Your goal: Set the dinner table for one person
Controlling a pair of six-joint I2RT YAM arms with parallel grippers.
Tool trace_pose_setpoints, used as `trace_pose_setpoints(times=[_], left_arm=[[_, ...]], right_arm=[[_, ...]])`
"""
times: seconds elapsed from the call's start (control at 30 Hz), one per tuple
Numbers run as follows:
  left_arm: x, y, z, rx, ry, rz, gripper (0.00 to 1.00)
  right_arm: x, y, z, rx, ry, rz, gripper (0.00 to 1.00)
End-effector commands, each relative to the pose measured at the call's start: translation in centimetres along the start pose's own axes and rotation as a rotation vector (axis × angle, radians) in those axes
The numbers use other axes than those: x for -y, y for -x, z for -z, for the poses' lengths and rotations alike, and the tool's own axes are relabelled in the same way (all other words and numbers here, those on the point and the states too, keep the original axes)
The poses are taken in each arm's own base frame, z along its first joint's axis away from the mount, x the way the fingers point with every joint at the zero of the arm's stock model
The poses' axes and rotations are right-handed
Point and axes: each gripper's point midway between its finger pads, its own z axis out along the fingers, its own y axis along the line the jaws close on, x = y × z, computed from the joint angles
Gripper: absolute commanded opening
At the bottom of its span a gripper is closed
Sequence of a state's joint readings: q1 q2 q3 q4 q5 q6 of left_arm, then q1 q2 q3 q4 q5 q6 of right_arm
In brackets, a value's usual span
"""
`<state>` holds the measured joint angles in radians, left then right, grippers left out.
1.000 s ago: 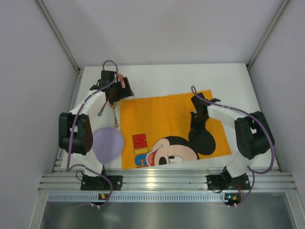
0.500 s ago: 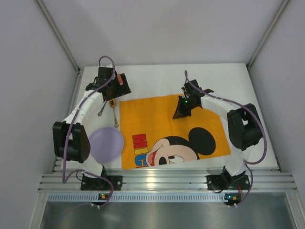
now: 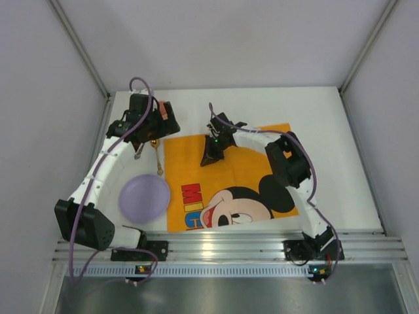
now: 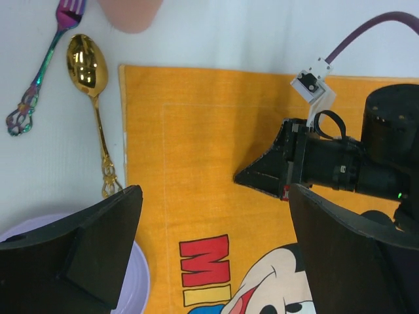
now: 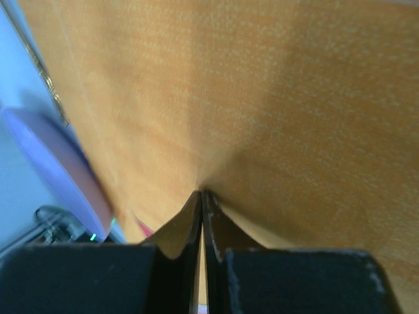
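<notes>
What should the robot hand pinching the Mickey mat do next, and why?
Probably tug gently, to square the mat up. The right hand is shut on the orange Mickey mat, with cloth bunched at its fingertips, and the mat lies crooked against the edges of the dinner table. The purple plate sits at the mat's left edge, not yet on it.

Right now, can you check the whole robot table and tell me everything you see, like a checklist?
Surface: white dinner table, flat, with metal rails.
Job's things: orange placemat; purple plate, gold spoon and fork lie left of it; pink cup beyond.
Clutter: nothing seen.
End effectors: left end effector open, empty; right end effector shut, pinching placemat.
Cables: purple cable along each arm.
Surroundings: plain grey walls.
</notes>
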<state>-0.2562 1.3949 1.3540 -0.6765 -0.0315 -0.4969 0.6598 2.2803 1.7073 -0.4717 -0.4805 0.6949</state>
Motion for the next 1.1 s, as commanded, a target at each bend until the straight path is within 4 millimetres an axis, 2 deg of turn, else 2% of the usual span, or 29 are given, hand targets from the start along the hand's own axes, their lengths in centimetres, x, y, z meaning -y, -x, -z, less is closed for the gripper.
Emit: trace_pose_setpoints(times=[0.0, 0.2, 0.23, 0.3, 0.43, 0.57, 0.7, 0.73, 0.8, 0.83, 0.87, 0.93, 0.97, 1.0, 1.07], left_arm=[[-0.8, 0.4, 3.1, 0.033, 0.041, 0.008, 0.99], [-2.3, -0.3, 5.1, 0.047, 0.088, 0.003, 0.99], [-2.4, -0.5, 5.1, 0.046, 0.09, 0.004, 0.99], [-2.5, -0.6, 5.3, 0.041, 0.098, 0.003, 0.99], [-2.5, -0.5, 5.4, 0.045, 0.099, 0.004, 0.99], [-2.5, -0.5, 5.2, 0.04, 0.102, 0.011, 0.99], [-2.7, -1.1, 4.7, 0.021, 0.113, 0.024, 0.99], [-2.9, -1.4, 4.5, 0.014, 0.118, 0.028, 0.99], [-3.3, -2.2, 4.3, 0.0, 0.127, 0.03, 0.99], [-3.5, -2.4, 4.1, 0.001, 0.129, 0.03, 0.99], [-3.6, -2.8, 3.9, -0.008, 0.132, 0.03, 0.99], [-4.3, -4.4, 3.3, -0.042, 0.145, 0.033, 0.99], [-4.5, -4.8, 3.0, -0.049, 0.148, 0.035, 0.99], [-5.2, -6.3, 2.5, -0.08, 0.167, 0.035, 0.99], [-6.0, -7.5, 2.0, -0.091, 0.196, 0.061, 0.99]], right_arm=[[1.6, 2.3, -0.3, 0.041, -0.075, 0.034, 0.0], [4.0, 4.5, -0.4, 0.067, -0.113, 0.013, 0.0], [3.9, 5.4, -0.1, 0.084, -0.103, 0.016, 0.0], [4.5, 5.9, 0.0, 0.084, -0.123, 0.007, 0.0], [4.2, 7.1, 0.6, 0.092, -0.112, 0.008, 0.0], [4.1, 7.0, 1.1, 0.085, -0.113, 0.027, 0.0], [3.4, 8.1, 2.2, 0.107, -0.084, 0.051, 0.0], [2.7, 8.4, 2.8, 0.103, -0.042, 0.068, 0.04], [1.0, 8.8, 4.2, 0.116, 0.014, 0.098, 0.21], [0.2, 8.9, 4.9, 0.125, 0.037, 0.117, 0.49], [-0.8, 8.8, 5.7, 0.121, 0.073, 0.139, 0.63], [-3.4, 8.7, 8.1, 0.145, 0.133, 0.176, 0.81], [-4.5, 8.4, 9.1, 0.142, 0.163, 0.184, 0.84], [-6.2, 8.6, 11.6, 0.181, 0.189, 0.207, 0.86], [-7.3, 7.8, 13.5, 0.2, 0.204, 0.202, 0.88]])
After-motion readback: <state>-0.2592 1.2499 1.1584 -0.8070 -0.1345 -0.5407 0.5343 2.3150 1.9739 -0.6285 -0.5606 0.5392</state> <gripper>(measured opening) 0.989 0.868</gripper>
